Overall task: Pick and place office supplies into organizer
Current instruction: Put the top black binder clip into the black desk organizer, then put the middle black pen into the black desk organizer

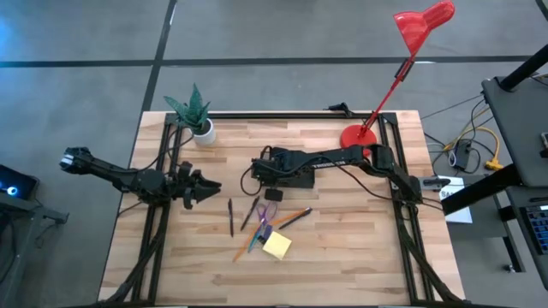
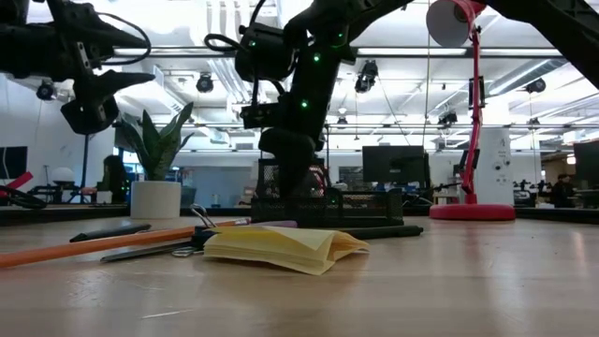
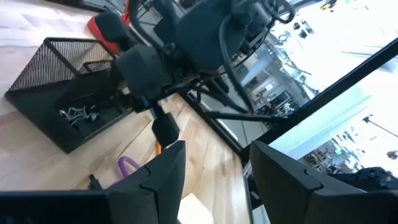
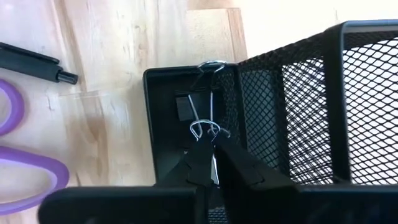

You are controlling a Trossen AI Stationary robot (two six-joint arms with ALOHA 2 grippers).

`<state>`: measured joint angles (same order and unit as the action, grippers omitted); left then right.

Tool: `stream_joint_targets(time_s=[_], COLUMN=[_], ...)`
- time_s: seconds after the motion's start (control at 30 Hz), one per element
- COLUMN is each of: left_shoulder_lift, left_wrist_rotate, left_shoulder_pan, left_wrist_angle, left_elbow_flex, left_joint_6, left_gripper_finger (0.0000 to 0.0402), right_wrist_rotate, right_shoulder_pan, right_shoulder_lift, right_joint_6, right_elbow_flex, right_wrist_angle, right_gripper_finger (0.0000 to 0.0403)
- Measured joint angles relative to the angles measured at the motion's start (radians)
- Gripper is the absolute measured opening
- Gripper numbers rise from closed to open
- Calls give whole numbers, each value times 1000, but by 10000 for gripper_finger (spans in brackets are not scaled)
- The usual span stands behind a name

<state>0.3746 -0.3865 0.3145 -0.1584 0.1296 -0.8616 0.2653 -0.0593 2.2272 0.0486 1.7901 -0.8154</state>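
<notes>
The black mesh organizer stands mid-table. My right gripper hangs over its low compartment, shut on a black binder clip; other clips lie inside. On the wood nearer the front lie the purple-handled scissors, a yellow sticky-note pad, dark pens and an orange pencil. My left gripper waits open at the left, off the table top, with nothing between its fingers. My right gripper pinches the binder clip's silver wire handle between its two fingertips. The fingers come from above, slanting down. The black clip body hangs below them over the organizer's low compartment; whether it touches the floor there, I cannot tell.
A potted green plant stands at the far left corner and a red desk lamp's base at the far right, close behind the right arm. Bare wood lies along the near edge and both sides.
</notes>
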Motion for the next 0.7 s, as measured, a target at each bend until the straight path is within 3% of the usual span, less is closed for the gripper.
stream_joint_targets(time_s=[0.43,0.7], left_shoulder_lift=[2,1], left_wrist_rotate=[-42,-42], left_shoulder_pan=[0,0], left_wrist_angle=[1,1], left_elbow_flex=[0,0], left_joint_6=[0,-16], left_gripper_finger=[167,167], right_wrist_rotate=[-4,-34], right_shoulder_pan=[32,57], right_shoulder_lift=[-42,-55], right_joint_6=[-76,-124], right_elbow_flex=[1,22], right_wrist_angle=[65,237], right_gripper_finger=[151,170])
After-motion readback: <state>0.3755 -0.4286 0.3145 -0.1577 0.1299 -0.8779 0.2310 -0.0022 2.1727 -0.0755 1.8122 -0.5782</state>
